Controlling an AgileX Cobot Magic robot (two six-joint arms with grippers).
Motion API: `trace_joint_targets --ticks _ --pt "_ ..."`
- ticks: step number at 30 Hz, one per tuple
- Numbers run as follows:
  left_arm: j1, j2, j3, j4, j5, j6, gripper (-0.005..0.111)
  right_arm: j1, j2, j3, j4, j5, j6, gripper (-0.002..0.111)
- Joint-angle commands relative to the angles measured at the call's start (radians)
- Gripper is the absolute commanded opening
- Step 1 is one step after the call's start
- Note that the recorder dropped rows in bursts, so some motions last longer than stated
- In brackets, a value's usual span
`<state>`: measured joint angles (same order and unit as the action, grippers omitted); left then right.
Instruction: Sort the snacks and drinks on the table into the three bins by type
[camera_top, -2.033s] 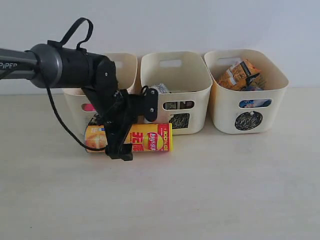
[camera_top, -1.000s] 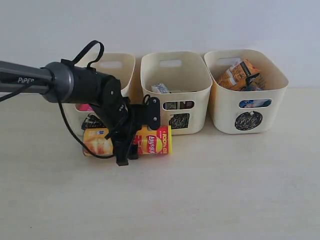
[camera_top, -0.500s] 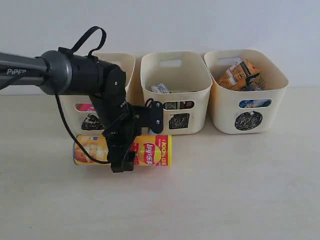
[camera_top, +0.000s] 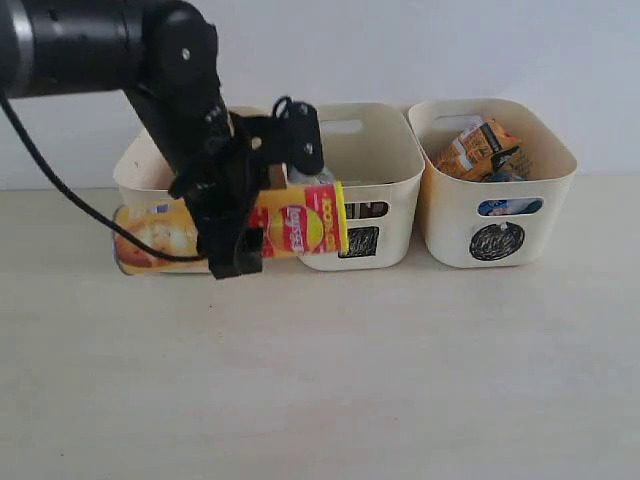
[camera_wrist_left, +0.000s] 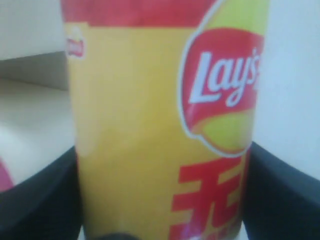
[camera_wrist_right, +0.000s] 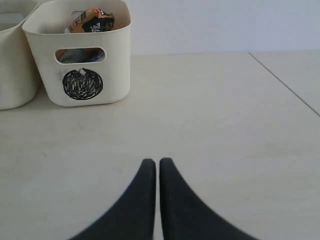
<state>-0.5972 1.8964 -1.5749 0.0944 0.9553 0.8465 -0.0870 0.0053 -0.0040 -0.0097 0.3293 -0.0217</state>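
- Yellow chip tube (camera_top: 300, 222): held level and crosswise, apparently clear of the table (camera_top: 400, 380). It hangs in front of the left bin (camera_top: 128, 170), and its capped end overlaps the front of the middle bin (camera_top: 395, 150).
- Left gripper (camera_top: 232, 240): fingers (camera_wrist_left: 35, 200) are spread wide and clamped on either side of the tube, near its middle.
- Right gripper (camera_wrist_right: 157, 167): fingers are pressed together and hold nothing, raised over bare table and well apart from the right bin (camera_wrist_right: 115, 60).
- Bins: three stand in a row along the table's rear edge. An orange bag (camera_top: 470, 145) shows above the rim of the right one.
- Hazard 1: the tube looks longer than a bin is wide. Lowered level, an end could catch on a rim and bridge two bins or shove one along.
- Hazard 2: the tube is smooth and round. If the wrist tilts to drop it in end first, it may swivel or slide between the fingers and fall back to the table.
- Hazard 3: the overlapping end may go into the middle bin, the wrong type.
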Motion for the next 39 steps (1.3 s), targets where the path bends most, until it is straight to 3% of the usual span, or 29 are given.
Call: trace_joint_targets --ticks 1,8,13,23,29,39 --pt "0.040 -0.095 0.000 0.004 -0.096 -0.161 0.004 -0.003 -0.005 0.004 -0.001 -0.006 0.001 0.000" --pt "0.155 -0.112 0.000 0.004 -0.269 -0.326 0.004 -0.003 -0.005 0.004 -0.001 -0.004 0.001 0.000" --pt "0.246 -0.107 0.000 -0.010 -0.520 -0.534 0.004 -0.003 -0.005 0.004 -0.001 -0.004 0.001 0.000" --pt "0.318 0.020 0.000 -0.010 -0.812 -0.775 0.004 -0.003 -0.005 0.004 -0.001 -0.004 0.001 0.000" --pt "0.318 0.113 -0.038 -0.010 -0.869 -0.797 0.004 -0.003 -0.005 0.004 -0.001 -0.004 0.001 0.000" --pt "0.318 0.213 -0.124 -0.008 -0.840 -0.937 0.004 -0.003 -0.005 0.004 -0.001 -0.004 0.001 0.000"
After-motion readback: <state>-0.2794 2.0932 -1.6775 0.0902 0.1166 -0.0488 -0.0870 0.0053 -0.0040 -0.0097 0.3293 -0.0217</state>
